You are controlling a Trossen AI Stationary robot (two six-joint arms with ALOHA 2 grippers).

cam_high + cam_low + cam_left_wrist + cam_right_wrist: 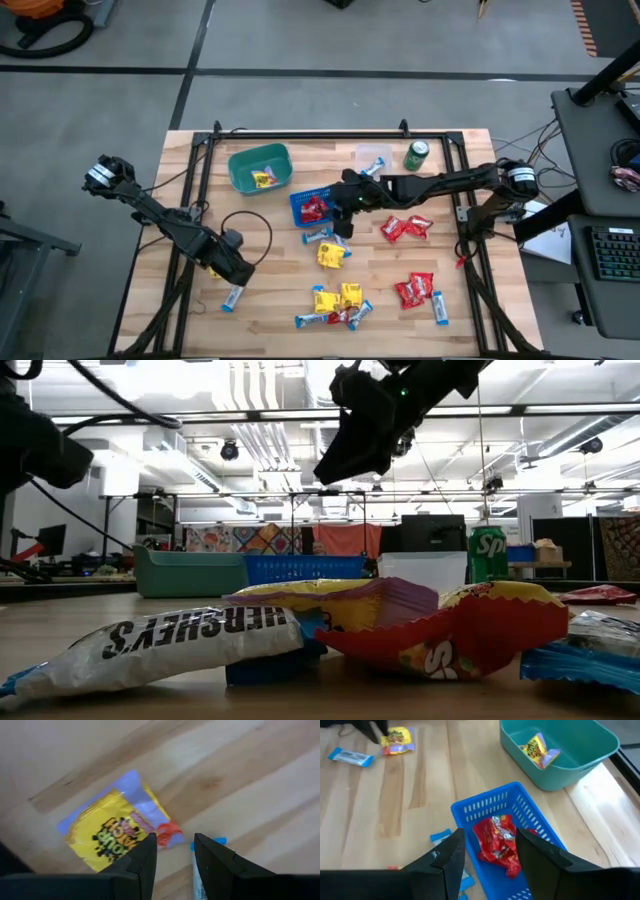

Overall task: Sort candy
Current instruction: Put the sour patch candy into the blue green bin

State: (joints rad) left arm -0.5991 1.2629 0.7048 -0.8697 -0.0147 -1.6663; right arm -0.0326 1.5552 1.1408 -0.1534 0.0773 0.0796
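Observation:
Wrapped candies lie loose on the wooden table: yellow packs (332,255), red packs (405,228) and blue-and-white bars (318,237). My left gripper (238,272) (175,847) is open, low over the table's near left. A yellow candy (107,832) lies beside one finger and a blue-and-white bar (200,870) by the other. My right gripper (342,210) (490,845) is open, above the blue basket (530,815), in which a red candy (497,840) lies. The teal basket (570,755) holds a yellow candy (540,750).
A green drink can (416,154) and a pale container (372,156) stand near the far edge. More candy lies at the near middle (338,298) and near right (415,290). A black frame (300,133) borders the table. Bare wood lies between the left gripper and the baskets.

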